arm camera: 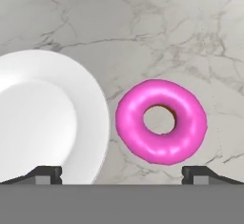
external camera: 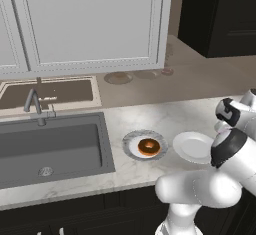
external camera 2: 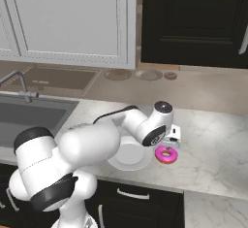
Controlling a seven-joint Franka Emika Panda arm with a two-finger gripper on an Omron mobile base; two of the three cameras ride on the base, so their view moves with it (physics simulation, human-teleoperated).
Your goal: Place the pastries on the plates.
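A pink ring doughnut (arm camera: 161,121) lies on the marble counter just right of the plain white plate (arm camera: 47,118), close to its rim but apart from it. My gripper (arm camera: 123,175) hangs open above the pink doughnut (external camera 2: 166,154), one fingertip (arm camera: 45,174) over the plate's edge and the other in line with the doughnut's right side. It holds nothing. From the right base camera the gripper (external camera 2: 170,142) sits at the right rim of the white plate (external camera 2: 130,156). An orange-brown glazed doughnut (external camera: 148,146) rests on the speckled-rim plate (external camera: 131,140), left of the white plate (external camera: 192,146).
A grey sink basin (external camera: 50,149) with a faucet (external camera: 34,104) takes up the counter's left side. White wall cabinets (external camera: 90,19) hang above, and a tall dark cabinet (external camera 2: 193,18) stands at the right. The counter's front edge runs just below the plates.
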